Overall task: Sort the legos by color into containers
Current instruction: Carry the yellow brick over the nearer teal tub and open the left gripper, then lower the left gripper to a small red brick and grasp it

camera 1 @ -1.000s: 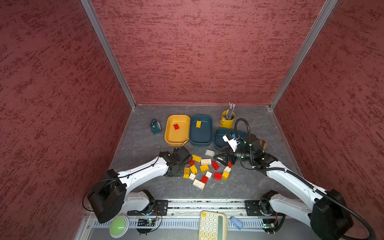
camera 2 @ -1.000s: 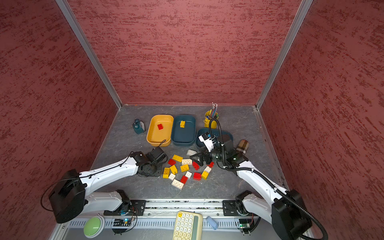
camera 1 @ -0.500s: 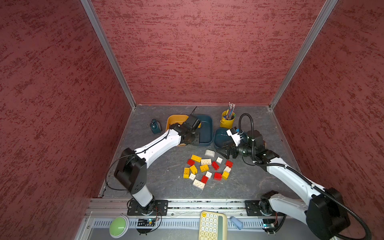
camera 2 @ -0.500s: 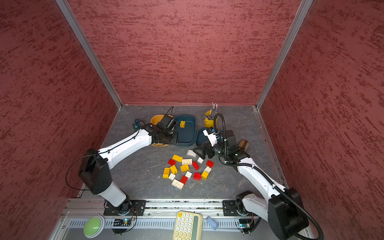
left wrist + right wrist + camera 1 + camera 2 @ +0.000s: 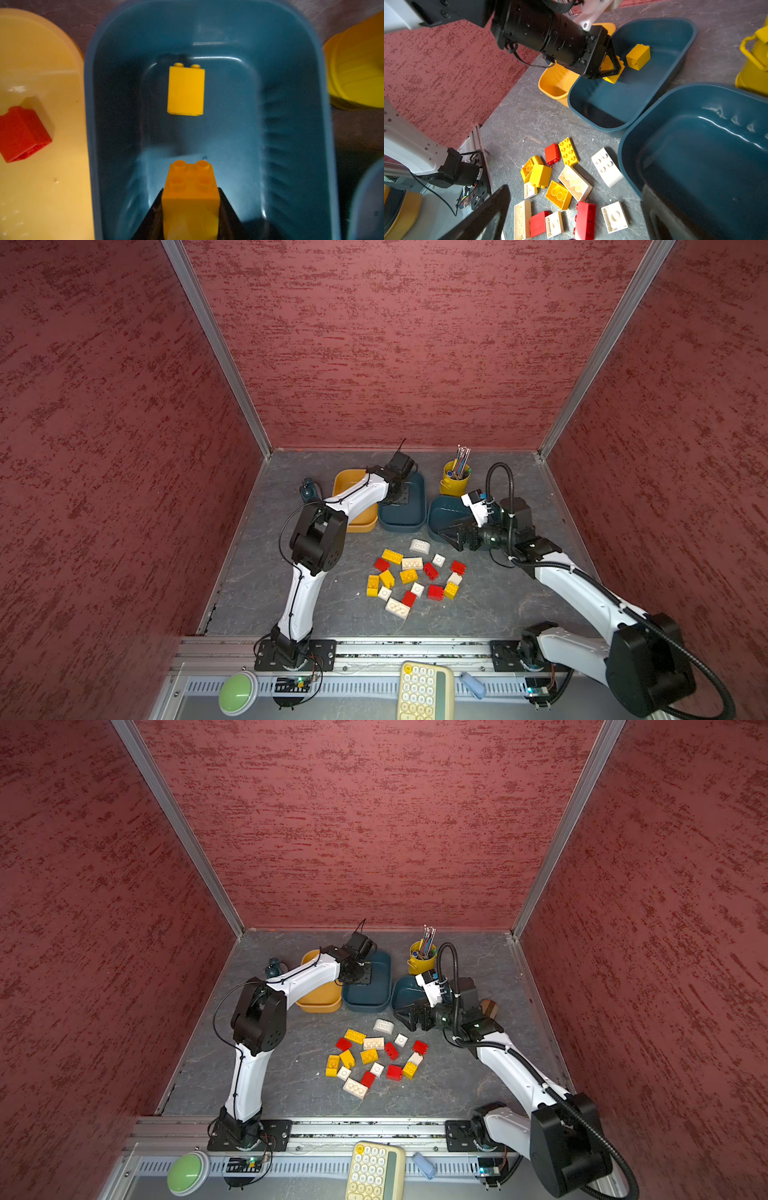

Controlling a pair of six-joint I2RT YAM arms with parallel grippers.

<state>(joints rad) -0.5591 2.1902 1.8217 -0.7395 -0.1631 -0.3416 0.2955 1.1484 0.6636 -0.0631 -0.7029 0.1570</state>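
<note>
Across my grey tabletop [image 5: 291, 593], three tubs sit beyond the loose legos [image 5: 411, 576]: the orange-yellow tub [image 5: 360, 526] at 11 o'clock of the pile, the middle teal tub [image 5: 409, 514] at 12, and the right teal tub [image 5: 442, 510] at 1. My left gripper [image 5: 190, 189] hangs over the middle teal tub, pinching a yellow brick [image 5: 190, 199]. My right gripper [image 5: 449, 536] hovers at that last tub's near rim, fingers spread wide and holding nothing. A second yellow brick [image 5: 185, 91] lies on the middle tub's floor, and a red brick [image 5: 22, 133] in the orange-yellow tub.
</note>
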